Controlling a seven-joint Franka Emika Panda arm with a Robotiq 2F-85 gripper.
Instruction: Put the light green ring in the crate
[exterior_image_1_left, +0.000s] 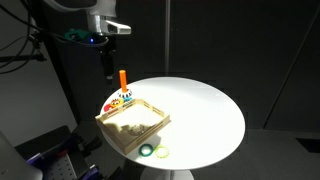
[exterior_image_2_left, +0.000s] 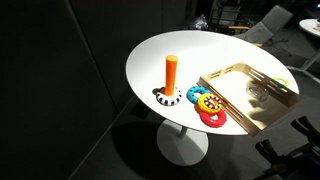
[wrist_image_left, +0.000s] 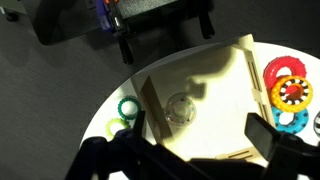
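Observation:
The light green ring (exterior_image_1_left: 162, 152) lies flat on the white table near its front edge, beside a darker teal ring (exterior_image_1_left: 147, 150). In the wrist view the light green ring (wrist_image_left: 117, 127) is partly hidden by a finger, with the teal ring (wrist_image_left: 127, 108) next to it, both outside the crate. The crate (exterior_image_1_left: 133, 122), a shallow light-wood tray, also shows in the wrist view (wrist_image_left: 235, 75) and in an exterior view (exterior_image_2_left: 250, 95). My gripper (exterior_image_1_left: 108, 62) hangs high above the crate. In the wrist view the gripper (wrist_image_left: 200, 128) is open and empty.
A clear round object (wrist_image_left: 180, 108) lies inside the crate. A toy base with an orange peg (exterior_image_2_left: 171, 72) and coloured rings (exterior_image_2_left: 205, 104) stands beside the crate. The round table's edge (exterior_image_1_left: 235, 135) is close to the two rings.

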